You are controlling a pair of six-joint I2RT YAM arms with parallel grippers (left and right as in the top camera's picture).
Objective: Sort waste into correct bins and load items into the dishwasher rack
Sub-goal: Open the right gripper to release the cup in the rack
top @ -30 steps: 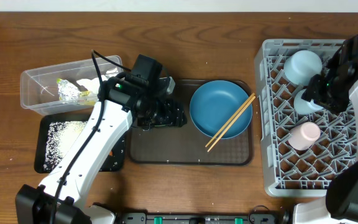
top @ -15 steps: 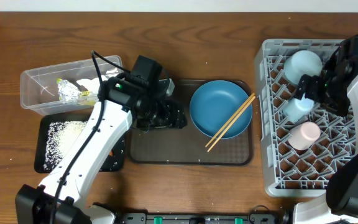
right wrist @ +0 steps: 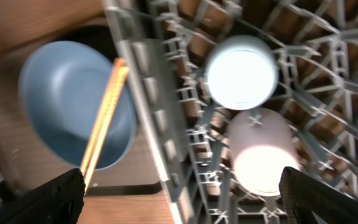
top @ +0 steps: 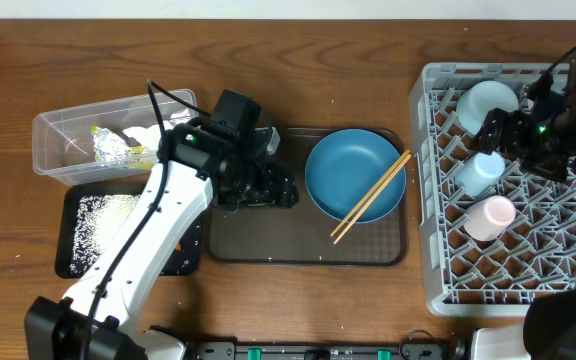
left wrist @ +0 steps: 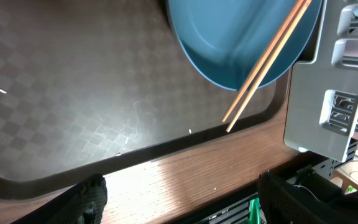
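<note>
At the left, the shallow black rectangular tray (top: 76, 262) holds the loose white rice grains (top: 103, 215). To its right, the left gripper (left wrist: 182, 190) hovers over the bare end of the dark brown serving tray (top: 258, 238). Its fingers (left wrist: 91, 194) are spread wide with nothing between them. Beside it on that tray sits the large round blue plate (top: 340, 168), with the pair of wooden chopsticks (top: 371, 197) lying slantwise across its rim and onto the tray.

To the right, the large square grey plastic rack (top: 426, 200) already carries the small pink cup (top: 490, 216), the small light blue cup (top: 478, 172) and, at its far corner, the pale white-blue bowl (top: 490, 102). The right gripper (right wrist: 180, 186) hangs above the two cups, spread fully and empty. At the far left, the clear plastic rectangular tub (top: 53, 160) contains the ball of silver foil (top: 114, 150) and the crumpled white tissue (top: 144, 134).

Sorting looks done, so the loading step is in hand, with only the plate and chopsticks left. I judge the chopsticks should go first. That calls for a low, narrow pinch across both sticks where they overhang the plate. The plate then needs a grip on its rim.
</note>
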